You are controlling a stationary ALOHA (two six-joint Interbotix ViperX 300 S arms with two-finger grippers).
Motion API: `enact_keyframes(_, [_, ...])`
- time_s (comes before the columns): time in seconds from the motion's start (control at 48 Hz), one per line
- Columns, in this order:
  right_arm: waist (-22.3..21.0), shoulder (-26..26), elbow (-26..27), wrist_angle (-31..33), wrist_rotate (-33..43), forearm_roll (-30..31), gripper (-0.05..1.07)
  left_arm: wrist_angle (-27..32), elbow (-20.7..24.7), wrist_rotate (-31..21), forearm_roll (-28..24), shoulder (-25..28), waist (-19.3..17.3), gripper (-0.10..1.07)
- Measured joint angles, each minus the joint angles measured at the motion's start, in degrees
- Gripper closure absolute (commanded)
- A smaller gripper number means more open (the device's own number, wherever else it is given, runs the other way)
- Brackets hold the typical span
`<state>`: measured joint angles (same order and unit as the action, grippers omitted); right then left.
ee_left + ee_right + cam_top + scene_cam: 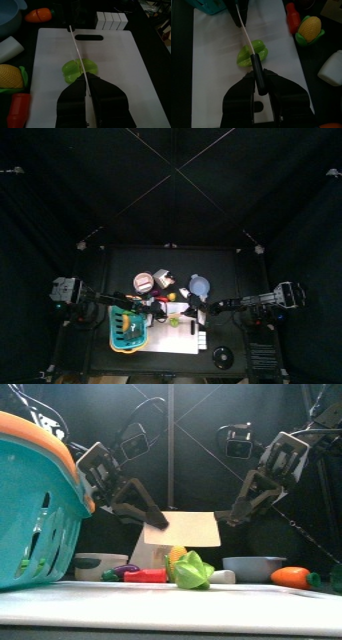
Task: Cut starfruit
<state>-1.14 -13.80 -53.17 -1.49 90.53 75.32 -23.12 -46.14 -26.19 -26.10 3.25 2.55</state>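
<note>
The starfruit [71,71], small and pale yellow-green, lies in the middle of the white cutting board [127,75]. It also shows in the right wrist view [263,53] and the front view [195,571]. A knife with a white blade [75,47] and a black handle [256,75] is held level over the fruit, along the board. My right gripper [258,79] is shut on the handle. My left gripper [87,84] is shut on the blade's other end. In the front view the blade [187,529] hangs between both grippers, just above the fruit.
A teal basket [34,504] with an orange-yellow rim stands at the board's left. Corn [8,75], a red vegetable [19,107], a white bottle [8,48], a carrot [39,15], a grey-blue bowl [254,567] and white blocks [111,20] ring the board.
</note>
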Motion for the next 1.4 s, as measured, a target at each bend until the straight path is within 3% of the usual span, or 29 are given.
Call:
enact_keyframes(0.438, [0.00,2.20,0.26,0.26,0.00,0.00,0.50,0.53,0.26,0.00,0.53,1.58,0.00,0.58])
enact_keyframes(1.104, [0.00,6.59,0.62,1.14,0.09,0.00,0.50,8.17,3.96,0.44,0.88,5.01,0.53,0.58])
enact_keyframes(1.396, [0.53,7.38,0.79,1.23,0.09,-0.09,0.50,8.53,4.57,0.53,0.88,5.63,0.44,0.58])
